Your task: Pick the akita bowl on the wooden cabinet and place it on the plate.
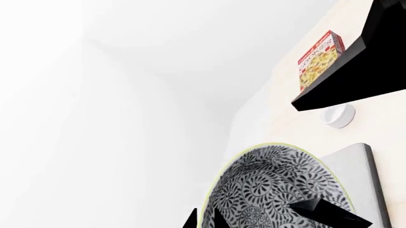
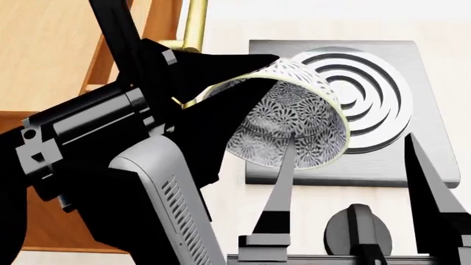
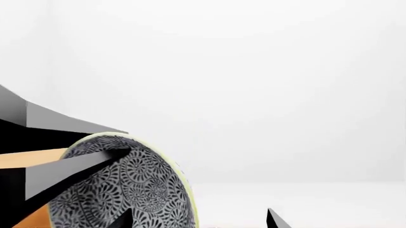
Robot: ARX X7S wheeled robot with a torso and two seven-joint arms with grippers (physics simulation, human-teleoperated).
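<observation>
The akita bowl (image 2: 294, 118), white with a dense dark leaf pattern and a pale rim, hangs tilted in the air over the grey stove (image 2: 423, 83). My left gripper (image 2: 220, 88) is shut on its rim, one finger inside and one outside; the left wrist view shows the tips (image 1: 204, 219) straddling the bowl (image 1: 279, 190). My right gripper (image 2: 349, 138) stands open just in front of the bowl. In the right wrist view the bowl (image 3: 120, 185) fills the side of the gap between the right gripper's (image 3: 198, 219) fingers. The wooden cabinet (image 2: 44, 44) is at the left. The plate is out of view.
A brass bar handle (image 2: 193, 27) runs up the cabinet's edge. A dark knob (image 2: 357, 229) sits in front of the stove. The left wrist view shows a cookie box (image 1: 320, 59) by my left gripper's black finger (image 1: 362, 71), and a white knob (image 1: 336, 115) on the pale counter.
</observation>
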